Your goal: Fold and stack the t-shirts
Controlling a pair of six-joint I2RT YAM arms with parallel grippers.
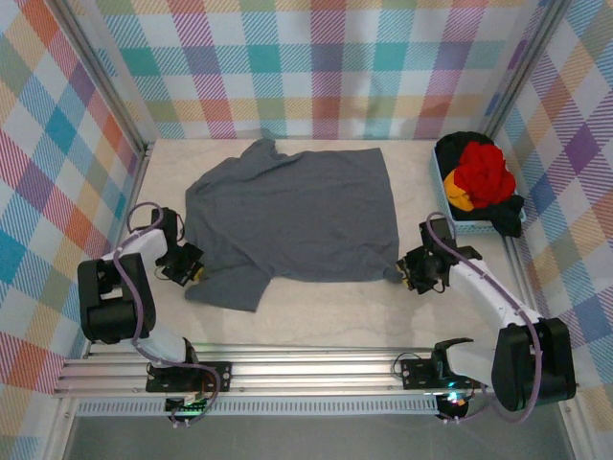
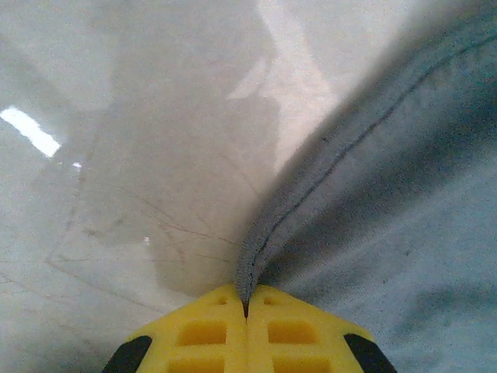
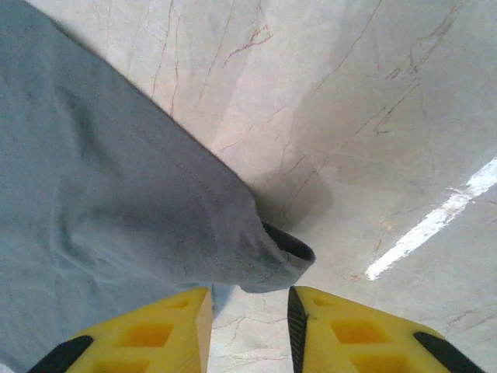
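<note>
Dark slate-grey cloth t-shirt (image 1: pixel 292 216) lay spread on the pale marbled table (image 1: pixel 316 321); left gripper (image 2: pixel 246 309) clenched its stitched edge, right gripper (image 3: pixel 248 301) hung released beside its corner.

Plaid walls (image 1: pixel 316 67) in pastel checks close in three sides, with metal bars (image 1: pixel 103 77) at the back corners. The desk (image 1: pixel 326 316) is pale, marble-veined and glossy, with a streak of glare (image 3: pixel 435 225). An aluminium rail (image 1: pixel 306 369) runs along its near edge.
</note>
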